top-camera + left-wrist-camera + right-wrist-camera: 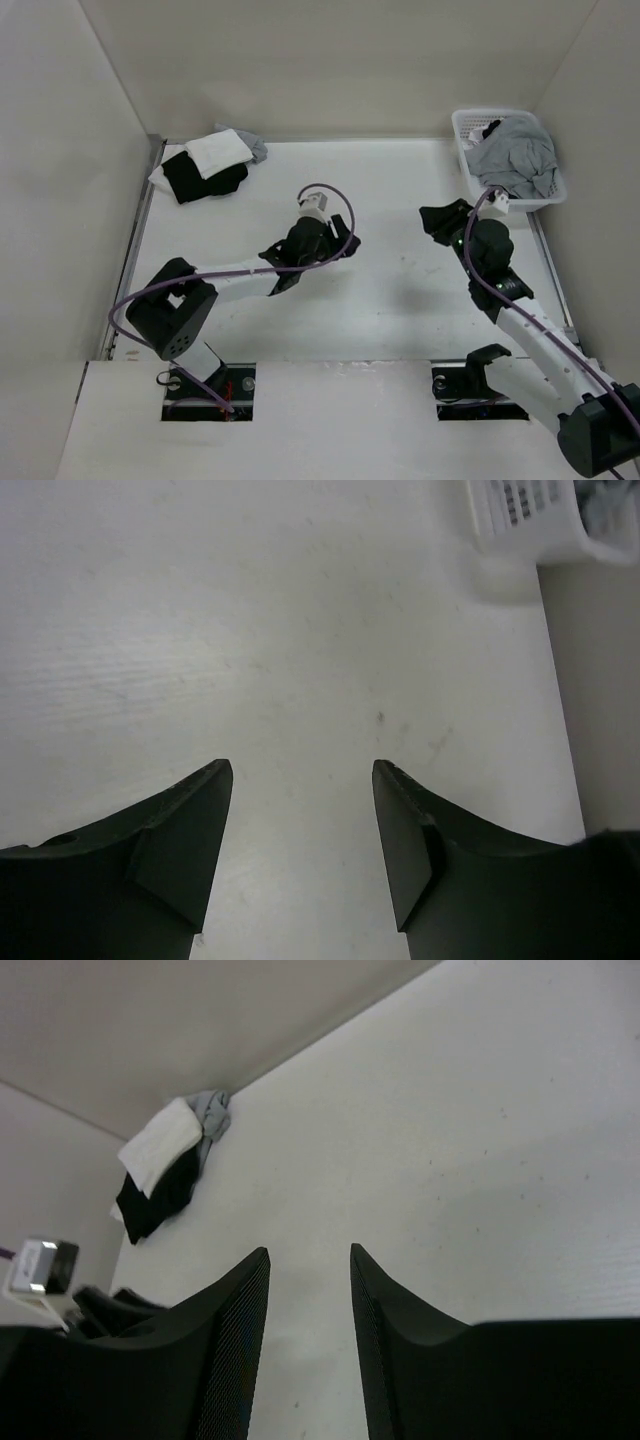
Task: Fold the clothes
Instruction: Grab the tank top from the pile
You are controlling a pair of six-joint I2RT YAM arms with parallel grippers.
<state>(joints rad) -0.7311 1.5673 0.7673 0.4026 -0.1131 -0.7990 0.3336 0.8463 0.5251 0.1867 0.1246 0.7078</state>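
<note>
Both jaws gape — grey tank top (515,150) heaped in white basket (463,140).

Crumpled grey tank top (520,150) in basket (463,140)

The heather-grey knit-cloth tank top (515,155) looked soft and matt in the white plastic lattice basket (462,135), upper right; the white table (400,300) was matt, faintly grained.
</note>
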